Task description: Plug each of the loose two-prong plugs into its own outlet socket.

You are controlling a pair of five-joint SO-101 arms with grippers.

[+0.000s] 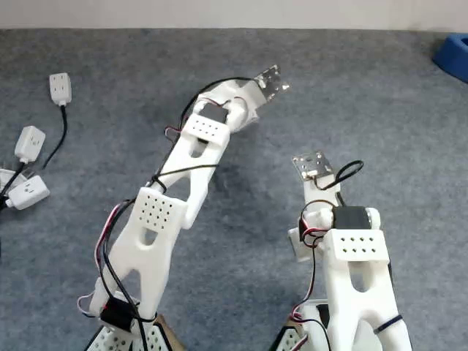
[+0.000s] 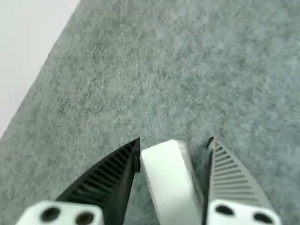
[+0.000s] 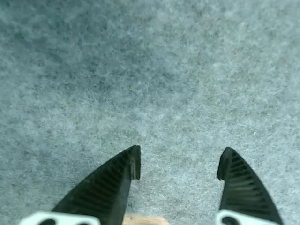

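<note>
My left gripper point(image 2: 174, 143) is closing on a white plug point(image 2: 171, 183), whose rounded white body sits between the black finger and the grey finger; its prongs are hidden. In the high view this gripper point(image 1: 269, 80) is stretched out to the far middle of the grey carpet. My right gripper point(image 3: 180, 154) stands open over bare carpet with nothing between its fingers, and sits near the middle right in the high view point(image 1: 313, 165). Several white outlet sockets lie at the far left: one point(image 1: 60, 87) on a black cord, one point(image 1: 29, 143) below it, and another point(image 1: 28, 191) nearer the front.
A blue object point(image 1: 453, 55) sits at the back right corner. A pale wall edge point(image 2: 28, 42) borders the carpet beyond the left gripper. Grey carpet point(image 1: 380, 110) lies open between and around the arms.
</note>
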